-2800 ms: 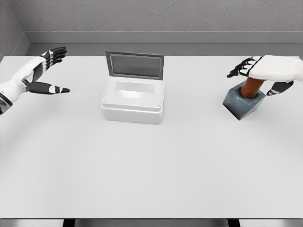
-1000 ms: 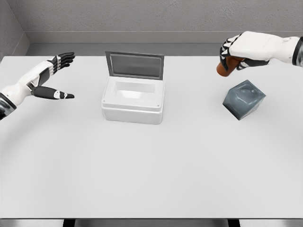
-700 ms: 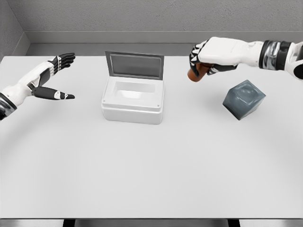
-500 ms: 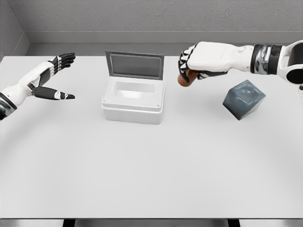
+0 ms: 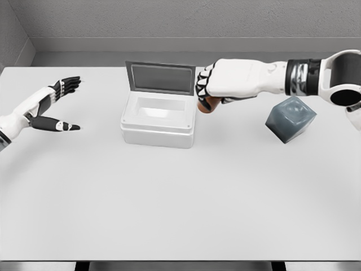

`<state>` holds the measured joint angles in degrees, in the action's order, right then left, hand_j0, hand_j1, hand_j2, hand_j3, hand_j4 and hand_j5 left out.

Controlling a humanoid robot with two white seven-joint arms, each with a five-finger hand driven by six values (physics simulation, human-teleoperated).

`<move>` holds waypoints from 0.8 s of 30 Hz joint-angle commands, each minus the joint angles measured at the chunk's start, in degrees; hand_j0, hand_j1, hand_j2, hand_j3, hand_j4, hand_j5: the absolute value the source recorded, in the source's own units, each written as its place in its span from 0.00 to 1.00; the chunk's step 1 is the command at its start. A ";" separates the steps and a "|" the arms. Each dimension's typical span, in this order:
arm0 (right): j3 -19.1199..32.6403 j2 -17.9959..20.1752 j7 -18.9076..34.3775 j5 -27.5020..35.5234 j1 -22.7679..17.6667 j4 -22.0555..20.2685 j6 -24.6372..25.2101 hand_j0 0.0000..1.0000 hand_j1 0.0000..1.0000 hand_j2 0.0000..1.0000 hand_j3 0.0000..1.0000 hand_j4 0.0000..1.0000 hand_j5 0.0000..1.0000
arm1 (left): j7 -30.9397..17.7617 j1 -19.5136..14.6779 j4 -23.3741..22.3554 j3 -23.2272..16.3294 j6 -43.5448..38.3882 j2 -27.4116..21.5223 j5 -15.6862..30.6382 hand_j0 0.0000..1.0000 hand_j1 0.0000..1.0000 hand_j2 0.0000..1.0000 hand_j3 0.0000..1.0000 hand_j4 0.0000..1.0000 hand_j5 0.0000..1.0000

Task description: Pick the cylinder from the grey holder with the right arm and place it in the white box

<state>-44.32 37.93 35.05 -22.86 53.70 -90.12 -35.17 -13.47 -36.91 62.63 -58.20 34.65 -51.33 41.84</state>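
One cylinder is in transit, clasped in the right hand above the bench, just beside the right rim of the white box and not yet over its opening. Only its brown lower end shows below the curled fingers; the rest is hidden in the fist. It appears rigid and smooth-sided, probably light, so a wrap around the middle of its length is judged the sound hold, with slip the main risk on release. The grey holder sits empty, well apart to the right. The left hand hovers at the left, fingers spread, holding nothing. The box lid stands raised behind.
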 commanded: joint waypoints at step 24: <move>-4.11 -8.66 -0.05 0.19 3.43 10.67 0.17 0.34 0.34 0.34 0.34 0.34 0.34 | 0.03 0.44 -0.84 0.10 0.35 -0.35 0.00 1.00 1.00 1.00 1.00 1.00 1.00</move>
<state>-48.48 29.67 35.06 -22.99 57.13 -80.17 -35.18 -13.45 -36.47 61.77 -58.19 35.04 -51.66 41.50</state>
